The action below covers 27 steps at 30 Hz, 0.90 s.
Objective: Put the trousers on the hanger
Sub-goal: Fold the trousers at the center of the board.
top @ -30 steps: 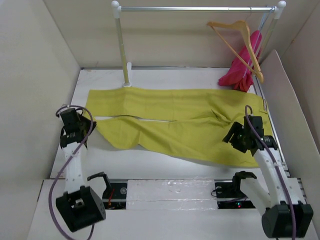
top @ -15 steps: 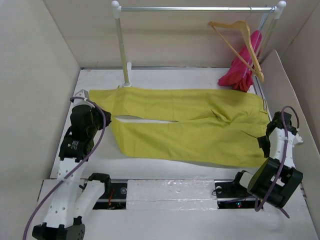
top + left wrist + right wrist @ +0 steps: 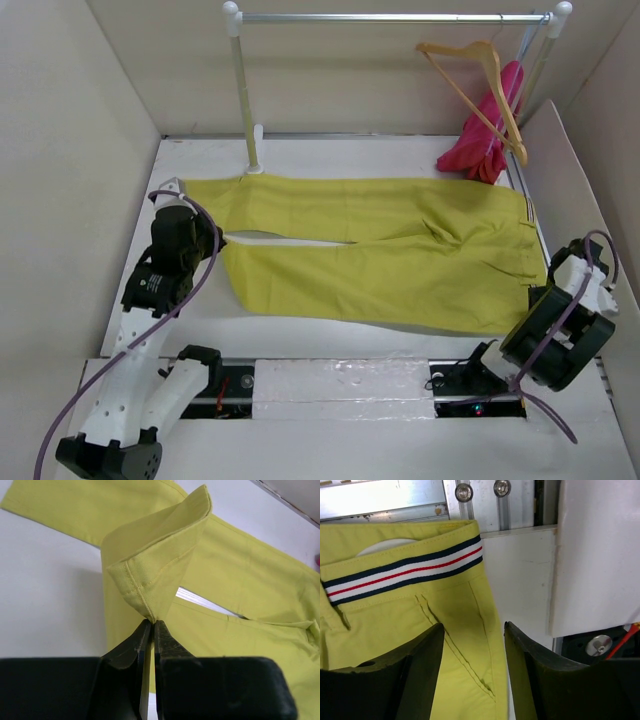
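The yellow-green trousers (image 3: pixel 380 255) lie spread flat across the table, legs pointing left and waist at the right. My left gripper (image 3: pixel 203 238) is shut on the hem of the near leg, and the left wrist view shows that hem (image 3: pixel 150 565) pinched and folded up at the fingertips (image 3: pixel 151 623). My right gripper (image 3: pixel 474 627) is open at the waist's near corner. Its jaws straddle the side edge just below the striped waistband trim (image 3: pixel 405 572). The tan wooden hanger (image 3: pixel 480 75) hangs from the rail at the far right, away from both arms.
A white-and-silver clothes rail (image 3: pixel 390 17) spans the back on a post (image 3: pixel 245 100). A magenta-pink garment (image 3: pixel 485 135) hangs beneath the hanger. Beige walls enclose the table, and a slanted panel (image 3: pixel 575 190) stands close to the right arm. A metal track (image 3: pixel 465 492) runs past the waistband.
The left gripper carried the leg hem rightward, folding the leg end over. The right arm swung off the trousers to the waist's right edge, and its jaws narrowed a little. The trousers lie straighter.
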Each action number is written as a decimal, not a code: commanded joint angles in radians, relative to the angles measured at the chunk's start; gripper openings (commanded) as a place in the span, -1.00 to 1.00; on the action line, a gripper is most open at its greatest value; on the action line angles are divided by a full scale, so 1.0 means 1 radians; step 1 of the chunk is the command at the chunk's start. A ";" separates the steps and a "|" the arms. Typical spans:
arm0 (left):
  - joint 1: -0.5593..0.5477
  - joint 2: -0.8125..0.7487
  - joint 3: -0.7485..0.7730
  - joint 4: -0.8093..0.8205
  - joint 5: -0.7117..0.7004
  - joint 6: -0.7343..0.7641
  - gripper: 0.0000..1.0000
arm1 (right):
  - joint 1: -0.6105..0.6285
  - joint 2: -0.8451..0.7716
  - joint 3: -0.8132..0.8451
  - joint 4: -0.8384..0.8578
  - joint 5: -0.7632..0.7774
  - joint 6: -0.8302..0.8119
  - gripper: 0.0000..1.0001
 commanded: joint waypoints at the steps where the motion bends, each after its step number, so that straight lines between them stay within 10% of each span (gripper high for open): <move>1: -0.005 0.003 0.074 -0.010 -0.088 0.024 -1.00 | -0.008 0.058 -0.035 0.086 -0.029 0.019 0.13; 20: -0.005 0.021 0.001 0.027 -0.163 0.040 -1.00 | -0.002 0.213 0.047 0.093 0.022 -0.048 0.27; 27: -0.005 0.031 -0.018 0.031 -0.179 0.044 -1.00 | 0.073 0.320 0.124 0.028 0.097 0.027 0.03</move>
